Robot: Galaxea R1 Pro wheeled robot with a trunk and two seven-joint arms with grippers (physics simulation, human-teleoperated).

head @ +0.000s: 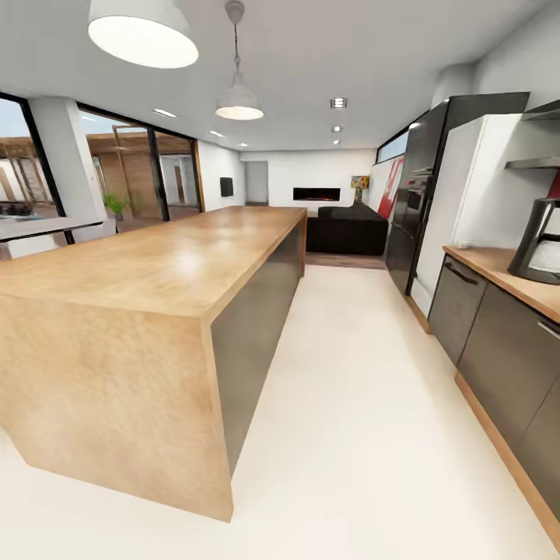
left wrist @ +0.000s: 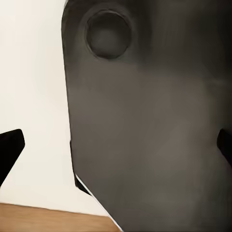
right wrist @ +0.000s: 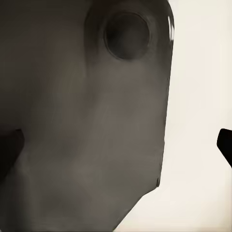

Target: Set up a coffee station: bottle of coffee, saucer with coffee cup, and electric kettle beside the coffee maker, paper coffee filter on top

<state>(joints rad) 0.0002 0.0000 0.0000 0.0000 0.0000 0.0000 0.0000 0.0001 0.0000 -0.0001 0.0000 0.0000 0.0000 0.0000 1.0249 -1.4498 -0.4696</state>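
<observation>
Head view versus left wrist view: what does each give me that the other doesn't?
Head view alone: the wooden island, the coffee maker on the right countertop, the dark cabinets below, and the black sofa far off. Left wrist view alone: a dark grey robot panel up close and the left tool's black fingertips, spread apart. Both share pale floor and some wood surface.

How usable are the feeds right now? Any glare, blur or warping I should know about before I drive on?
Head view: wide-angle warping bends the wooden island and the pendant lamps; a soft sheen sits on the island top; the coffee maker is cut by the right edge. Left wrist view: a smooth dark grey panel up close, fingertips at the edges. Right wrist view: the same, soft.
</observation>
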